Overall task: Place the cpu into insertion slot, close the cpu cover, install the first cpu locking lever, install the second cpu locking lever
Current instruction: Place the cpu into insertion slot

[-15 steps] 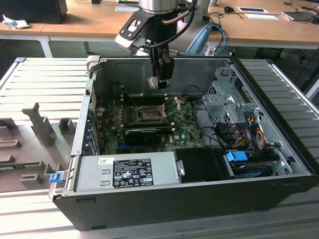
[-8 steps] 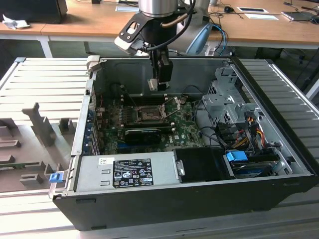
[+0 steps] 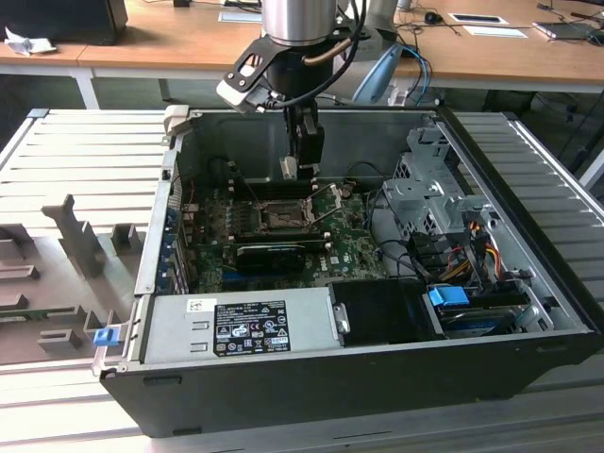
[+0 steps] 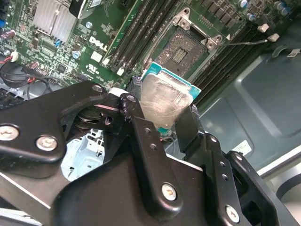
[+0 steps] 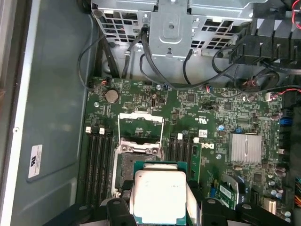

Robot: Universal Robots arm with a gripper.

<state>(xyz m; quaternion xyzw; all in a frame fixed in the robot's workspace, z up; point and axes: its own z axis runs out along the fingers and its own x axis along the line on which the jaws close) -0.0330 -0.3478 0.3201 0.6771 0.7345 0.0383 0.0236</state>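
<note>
Desks are lining the room behind the open case (image 3: 283, 377), which is lying on a ribbed grey tabletop (image 3: 75, 151). I am gripping the cpu (image 5: 157, 195) by two opposite edges, my hand (image 4: 162, 112) closed on it. I am hovering it above the slot (image 4: 182, 52), apart from it and a little off to one side. The cover (image 5: 140, 116) is standing open beyond the slot.

To do this placing well, I judge I should be keeping the cpu level, squaring its edges with the slot's rim, matching the corners and lowering without pressing, since the slot's contacts are likely delicate.

Being square, the cpu has no real long axis. Its metal face is pointing up toward the wrist cameras and away from the slot. Its sides look roughly parallel to the slot's sides.
</note>
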